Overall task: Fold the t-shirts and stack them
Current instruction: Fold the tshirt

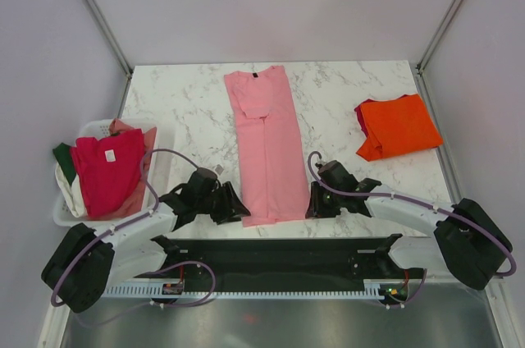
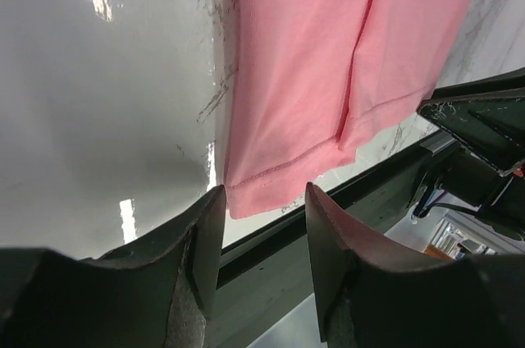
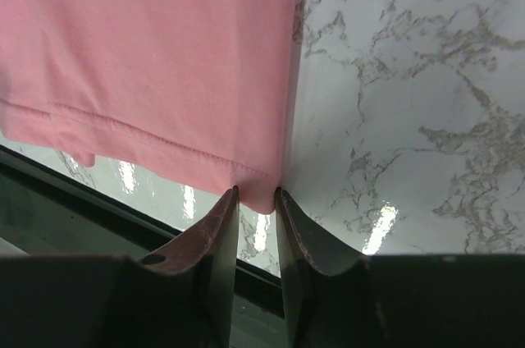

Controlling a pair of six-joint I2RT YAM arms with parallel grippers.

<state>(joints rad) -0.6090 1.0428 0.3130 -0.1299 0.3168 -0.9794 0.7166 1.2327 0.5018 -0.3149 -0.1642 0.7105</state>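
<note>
A light pink t-shirt (image 1: 267,151) lies folded into a long narrow strip down the middle of the marble table. Its hem is at the near edge. My left gripper (image 1: 239,209) is open just off the hem's left corner (image 2: 246,200), not touching it. My right gripper (image 1: 311,208) is at the hem's right corner. Its jaws stand narrowly apart, with the tip of that corner (image 3: 262,192) between the fingertips. A folded bright orange t-shirt (image 1: 399,126) lies at the right, with a bit of crimson cloth (image 1: 360,112) under its far left edge.
A white plastic basket (image 1: 62,213) stands at the left edge. It holds a crimson-red shirt (image 1: 107,171), a dark green one (image 1: 63,157) and cream cloth (image 1: 78,196). The black base rail (image 1: 271,254) runs along the table's near edge, just beyond the hem.
</note>
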